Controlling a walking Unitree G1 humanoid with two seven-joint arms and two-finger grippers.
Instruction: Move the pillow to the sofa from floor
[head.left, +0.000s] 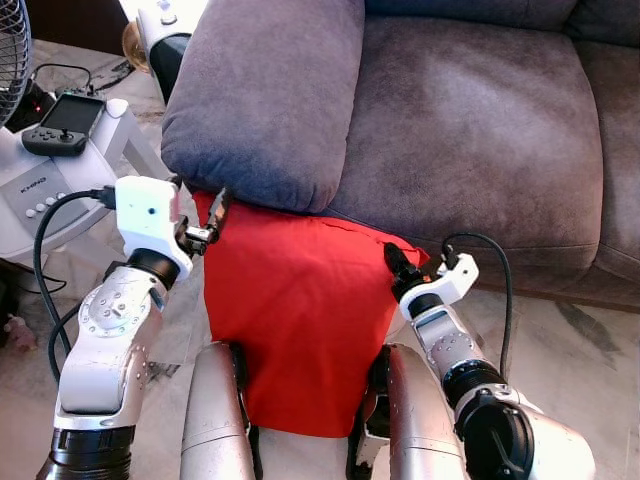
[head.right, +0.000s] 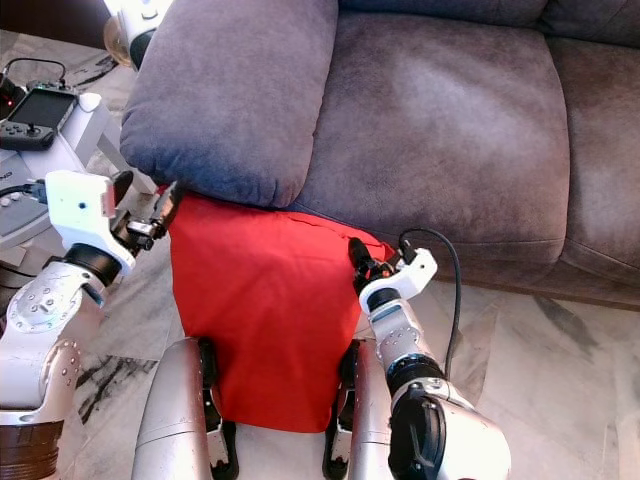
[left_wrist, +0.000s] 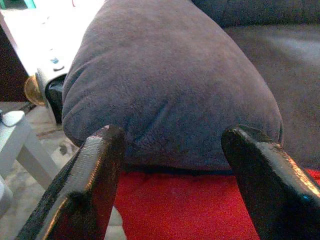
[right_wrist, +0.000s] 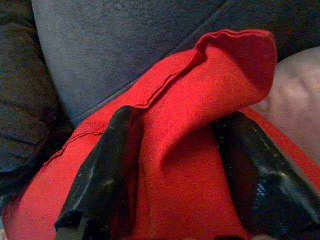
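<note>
**Red pillow held up against the sofa's front edge**

We see the red pillow (head.left: 290, 320) hanging upright between our two arms, its top edge tucked just under the grey sofa cushion (head.left: 265, 95) that juts over the front edge of the sofa (head.left: 470, 130). Its lower edge hangs down between our two silver legs, above the marbled floor (head.left: 560, 330).

Our right hand (head.left: 396, 268) grips the pillow's upper right corner: in the right wrist view a fold of red fabric (right_wrist: 200, 115) is bunched between the two black fingers (right_wrist: 100, 170), which are closed on it. Our left hand (head.left: 215, 222) sits at the pillow's upper left corner, right below the cushion; in the left wrist view its fingers (left_wrist: 90, 180) stand wide apart, with the red cloth behind them, and we cannot tell whether they touch it.

Past the sofa's left end stands a white fan base (head.left: 40, 190) with a handheld game controller (head.left: 65, 125) resting on it.
</note>
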